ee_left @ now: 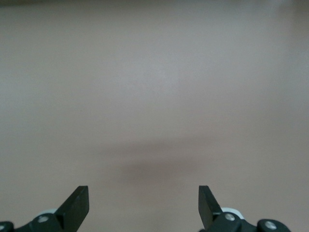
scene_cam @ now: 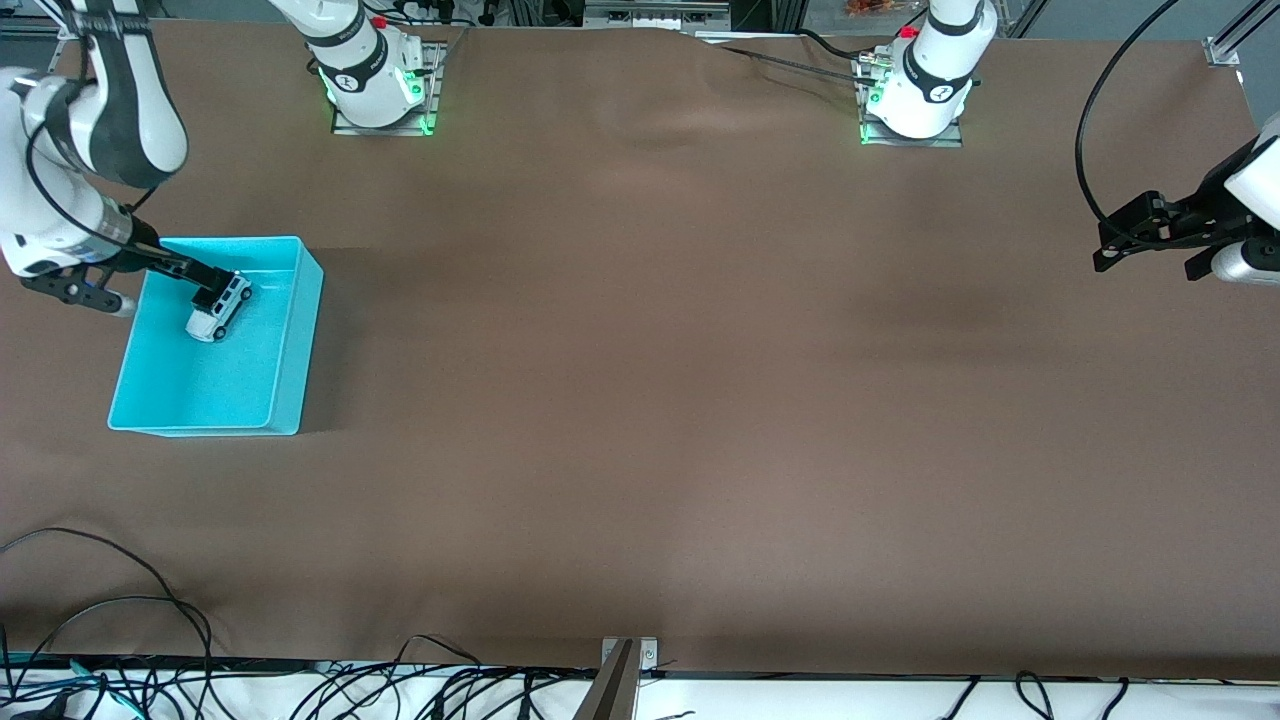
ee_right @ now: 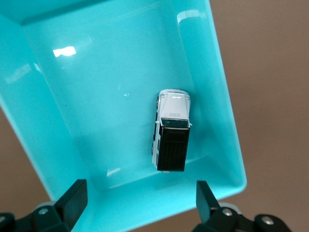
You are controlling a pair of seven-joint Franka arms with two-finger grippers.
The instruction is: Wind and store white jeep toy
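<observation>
White jeep toy [ee_right: 171, 129] [scene_cam: 218, 307]: tiny boxy car, white body w/ black rear roof, dark windows, small black wheels. Upright on its wheels, inside turquoise bin [scene_cam: 290, 340], on bin floor in the half farther from front camera. Sits askew to bin walls. Not gripped.

My left gripper [ee_left: 144, 205] hangs over bare brown table [ee_left: 154, 87], fingers [ee_left: 77, 203] spread wide, nothing between them, faint shadow [ee_left: 149, 169] below.
</observation>
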